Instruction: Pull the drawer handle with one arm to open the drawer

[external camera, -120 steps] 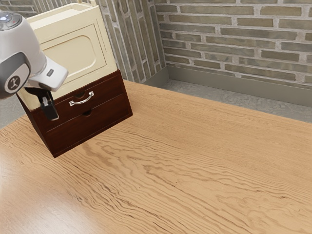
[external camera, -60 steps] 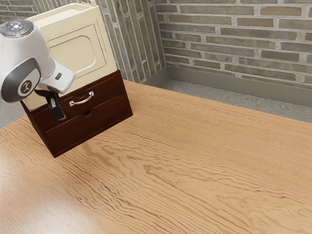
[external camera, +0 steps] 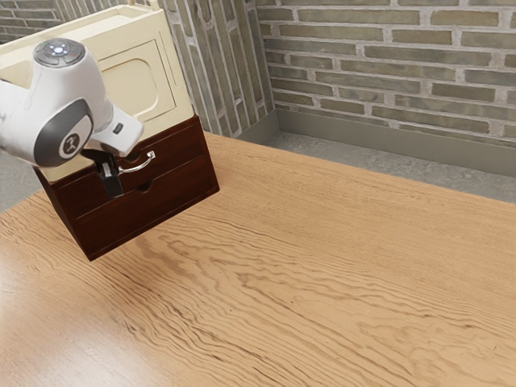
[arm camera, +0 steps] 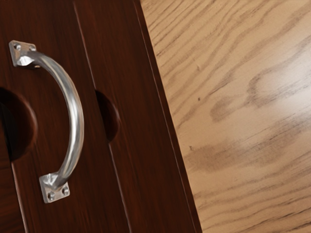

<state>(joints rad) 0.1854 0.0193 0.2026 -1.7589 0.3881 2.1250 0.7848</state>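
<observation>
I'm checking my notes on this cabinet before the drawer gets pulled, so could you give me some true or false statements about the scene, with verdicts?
1. The handle is curved metal. True.
2. The handle is on the lower drawer. False: it is on the upper drawer.
3. The upper drawer is pulled far out. False: it looks shut.
4. The cream box is above the drawers. True.
5. The gripper is by the handle's end toward the exterior view's left. True.
</observation>
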